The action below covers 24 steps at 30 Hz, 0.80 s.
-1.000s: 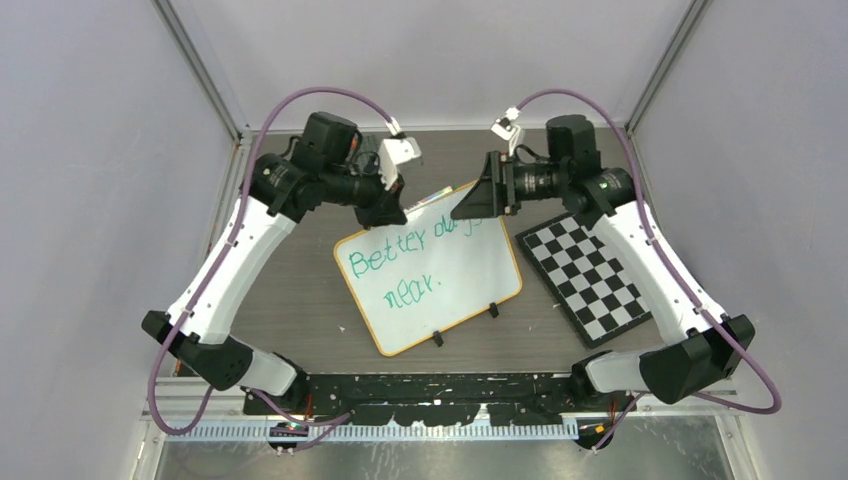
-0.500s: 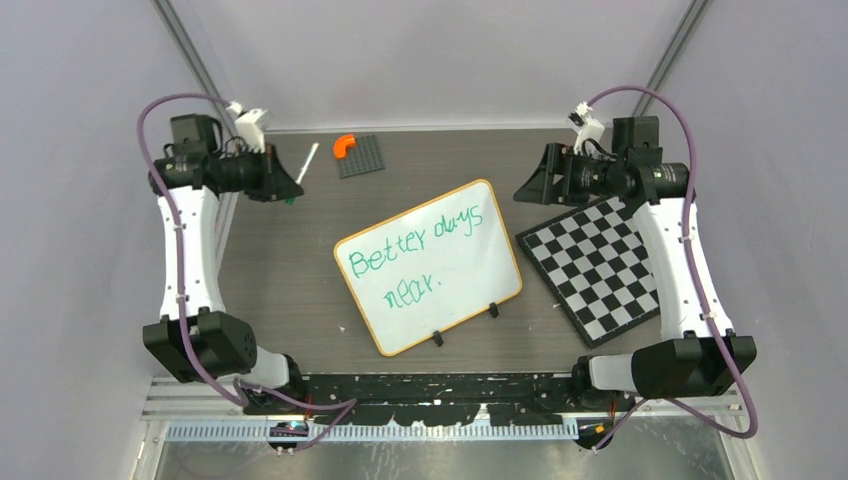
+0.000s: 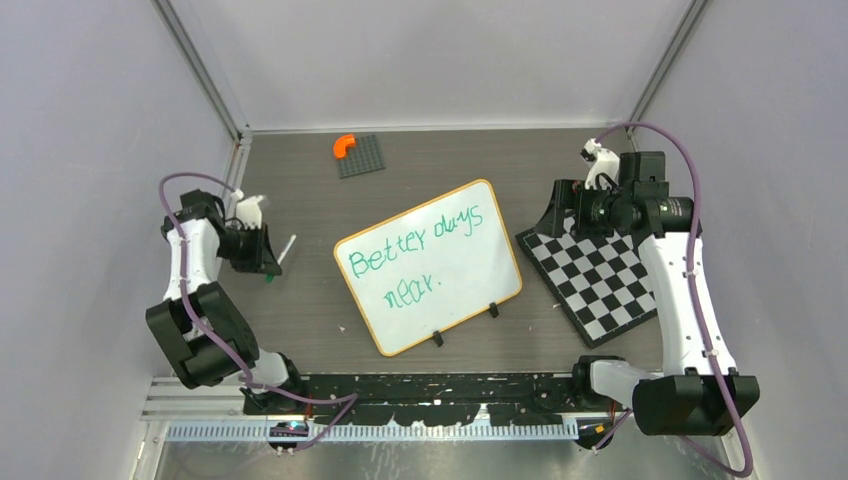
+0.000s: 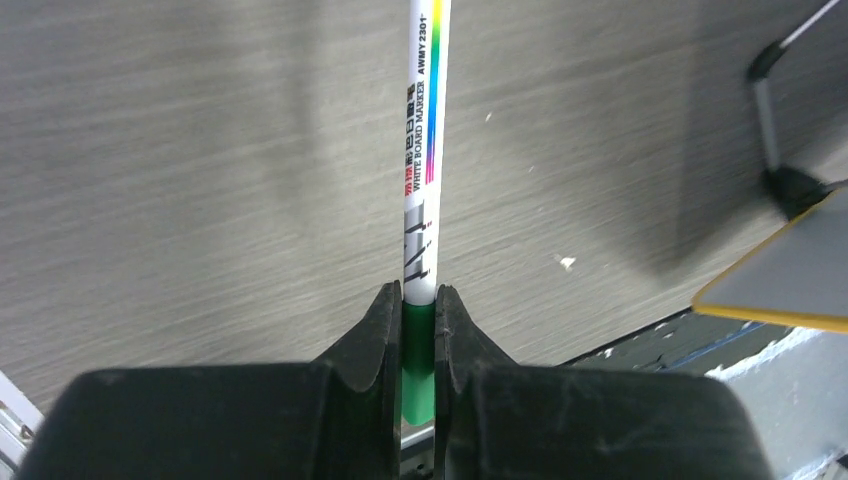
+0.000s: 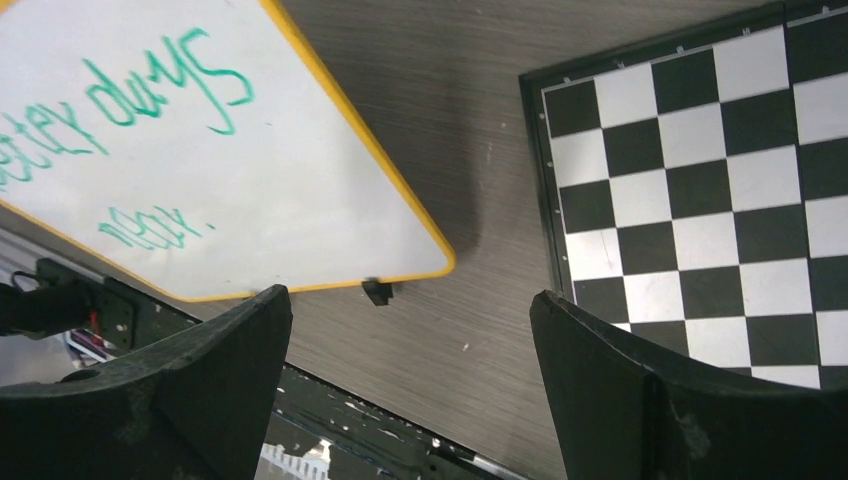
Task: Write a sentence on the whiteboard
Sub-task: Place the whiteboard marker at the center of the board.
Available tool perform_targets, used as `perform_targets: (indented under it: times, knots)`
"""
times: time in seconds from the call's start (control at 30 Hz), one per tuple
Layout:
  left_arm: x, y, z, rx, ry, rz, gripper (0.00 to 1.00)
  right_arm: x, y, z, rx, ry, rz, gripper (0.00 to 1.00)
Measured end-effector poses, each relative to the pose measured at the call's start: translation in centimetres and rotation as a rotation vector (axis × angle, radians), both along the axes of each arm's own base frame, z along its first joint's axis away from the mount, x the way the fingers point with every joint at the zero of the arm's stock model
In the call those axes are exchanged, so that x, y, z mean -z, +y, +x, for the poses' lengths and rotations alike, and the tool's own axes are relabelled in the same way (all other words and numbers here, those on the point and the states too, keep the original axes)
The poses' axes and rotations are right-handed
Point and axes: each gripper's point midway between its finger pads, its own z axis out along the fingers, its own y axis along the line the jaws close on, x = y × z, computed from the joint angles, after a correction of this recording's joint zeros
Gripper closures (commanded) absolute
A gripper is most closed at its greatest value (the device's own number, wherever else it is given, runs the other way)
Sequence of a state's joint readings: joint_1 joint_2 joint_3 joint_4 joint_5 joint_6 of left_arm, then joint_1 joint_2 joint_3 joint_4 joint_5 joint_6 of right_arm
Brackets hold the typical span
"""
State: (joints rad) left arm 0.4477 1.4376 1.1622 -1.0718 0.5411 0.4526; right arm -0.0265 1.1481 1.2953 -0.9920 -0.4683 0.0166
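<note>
Left gripper (image 4: 420, 295) is clamped on a green-ended whiteboard marker (image 4: 424, 150), whose shaft runs from 1 to 7 o'clock in the top view. The whiteboard (image 3: 470, 280), bearing the sentence (image 3: 415, 250), lies at its 3 o'clock. The right gripper (image 5: 408, 298), spread wide and empty, hovers off the board's 2 o'clock side.
</note>
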Motion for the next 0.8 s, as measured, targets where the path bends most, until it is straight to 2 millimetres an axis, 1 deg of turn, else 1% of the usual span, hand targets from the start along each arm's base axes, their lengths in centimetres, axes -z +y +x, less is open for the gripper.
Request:
perform_targets:
  times: [0.1,0.17,0.27,0.4,0.53,0.6,0.8]
  knots:
    - [2.7,0.3,-1.7,0.017,0.065,0.035,1.0,2.0,-0.8,-0.1,0.019,0.061,-0.03,0.07]
    - [4.1,0.7,-2.5,0.029,0.09,0.067,1.0,3.0,-1.1,-0.1,0.028,0.092,-0.041,0.07]
    - [5.7,1.3,-3.1,0.045,0.109,0.108,1.0,4.0,-1.5,-0.3,0.042,0.121,-0.058,0.07]
    - [7.6,1.8,-3.5,0.067,0.136,0.139,0.97,4.2,-1.9,-0.3,0.053,0.125,-0.077,0.07]
    - [9.3,2.2,-4.1,0.094,0.171,0.158,0.88,4.5,-2.1,-0.2,0.058,0.135,-0.084,0.07]
    - [9.8,2.3,-4.2,0.109,0.172,0.165,0.85,4.8,-2.2,-0.1,0.057,0.143,-0.087,0.07]
    - [11.2,2.5,-4.5,0.146,0.184,0.175,0.79,5.5,-2.5,0.0,0.049,0.167,-0.099,0.07]
